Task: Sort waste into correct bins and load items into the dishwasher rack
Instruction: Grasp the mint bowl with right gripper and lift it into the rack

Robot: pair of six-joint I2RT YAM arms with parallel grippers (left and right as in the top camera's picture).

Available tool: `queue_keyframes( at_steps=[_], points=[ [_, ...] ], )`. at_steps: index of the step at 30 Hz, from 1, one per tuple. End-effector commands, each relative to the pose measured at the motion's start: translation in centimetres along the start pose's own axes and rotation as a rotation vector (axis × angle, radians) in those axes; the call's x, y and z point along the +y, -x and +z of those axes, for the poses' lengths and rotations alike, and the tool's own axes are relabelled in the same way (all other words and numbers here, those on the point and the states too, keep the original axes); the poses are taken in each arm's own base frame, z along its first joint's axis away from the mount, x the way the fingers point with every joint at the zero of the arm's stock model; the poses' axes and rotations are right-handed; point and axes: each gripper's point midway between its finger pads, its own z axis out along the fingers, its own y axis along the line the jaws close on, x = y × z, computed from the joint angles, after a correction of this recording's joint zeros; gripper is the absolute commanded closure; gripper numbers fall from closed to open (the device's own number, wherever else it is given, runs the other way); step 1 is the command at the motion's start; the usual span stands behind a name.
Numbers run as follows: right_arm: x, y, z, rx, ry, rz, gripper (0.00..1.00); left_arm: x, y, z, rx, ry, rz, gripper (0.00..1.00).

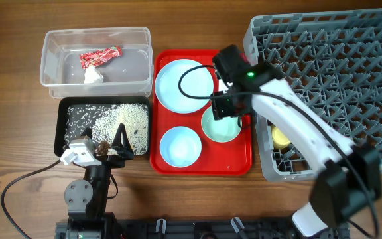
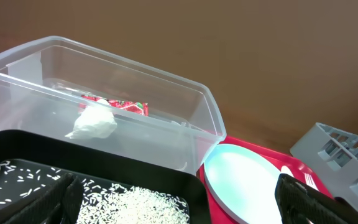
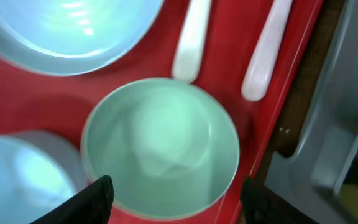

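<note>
My right gripper [image 1: 225,109] [image 3: 176,202] is open, its fingers above the mint green bowl [image 3: 160,140] [image 1: 221,129] on the red tray. A pale blue plate [image 1: 184,85] [image 3: 67,31] and a small pale blue bowl [image 1: 180,146] [image 3: 23,168] share that tray. Two white utensil handles [image 3: 191,37] lie beyond the bowl. My left gripper [image 1: 108,143] [image 2: 176,208] is open and empty over the black tray [image 1: 63,113] of rice [image 2: 135,202]. The clear tub [image 1: 52,66] holds the red wrapper [image 1: 100,56] [image 2: 120,104] and the tissue [image 1: 93,76] [image 2: 95,121].
The grey dishwasher rack [image 1: 337,60] [image 3: 347,124] stands right of the red tray [image 1: 237,162], with the yellow cup [image 1: 280,138] in its near-left corner. My right arm reaches across the rack's left edge. Cables trail by the table's front edge.
</note>
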Motion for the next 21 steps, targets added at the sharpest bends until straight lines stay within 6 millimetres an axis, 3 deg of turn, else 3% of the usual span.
queue_keyframes(
  at_steps=[1, 6, 10, 16, 20, 21],
  points=[
    [-1.4, 0.0, 3.3, 0.048, -0.100, -0.066, 0.29, 0.1, -0.2, 0.0, 0.009, 0.003, 0.001, 0.00],
    [-1.4, 0.7, 6.6, 0.069, -0.117, -0.122, 0.26, 0.1, -0.2, 0.0, 0.009, 0.003, 0.001, 0.00],
    [-1.9, 1.3, 7.8, 0.063, -0.126, -0.110, 0.30, 0.1, -0.2, 0.0, 0.009, 0.003, 0.001, 0.00],
    [-2.0, 1.1, 7.9, 0.080, -0.100, -0.126, 0.66, 0.1, -0.2, 0.0, 0.009, 0.003, 0.001, 0.00],
    [-2.1, 0.8, 7.8, 0.090, -0.101, -0.139, 0.76, 0.1, -0.2, 0.0, 0.009, 0.003, 0.001, 0.00],
    [-2.2, 0.7, 7.8, 0.096, -0.103, -0.153, 0.96, 0.1, -0.2, 0.0, 0.009, 0.003, 0.001, 0.00]
  ],
)
